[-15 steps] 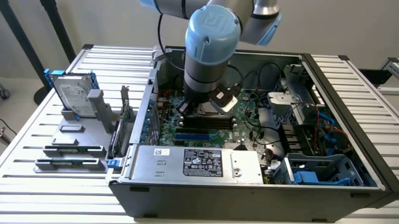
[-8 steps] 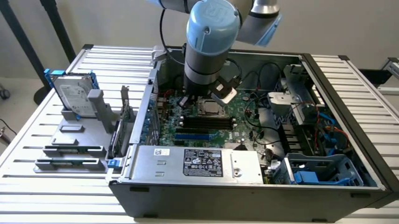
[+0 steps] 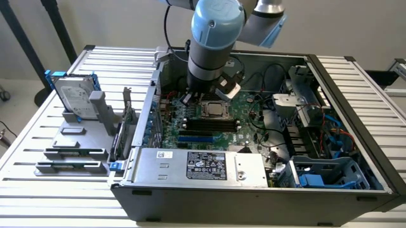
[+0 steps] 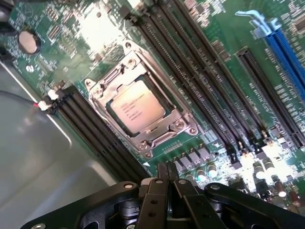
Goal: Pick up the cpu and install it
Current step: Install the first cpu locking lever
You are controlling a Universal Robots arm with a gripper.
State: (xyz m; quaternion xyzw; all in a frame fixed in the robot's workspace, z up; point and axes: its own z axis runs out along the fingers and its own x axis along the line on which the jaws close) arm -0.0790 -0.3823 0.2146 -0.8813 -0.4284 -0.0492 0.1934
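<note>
Looking into open computer case (image 3: 355, 156): you see cpu (image 4: 136, 109) already seated in socket (image 4: 143, 112) on motherboard (image 4: 214, 86), metal frame around it. Gripper (image 4: 167, 172) hovers just beside socket, at about 6 o'clock of chip in wrist view, fingers pressed together, holding nothing. In exterior view, arm (image 3: 212, 42) stands over board, chip (image 3: 216, 109) just below it. Judgement: chip looks flat and square in frame. Keep closed fingers clear of memory slots (image 4: 200, 81); avoid sideways nudge on frame.
</note>
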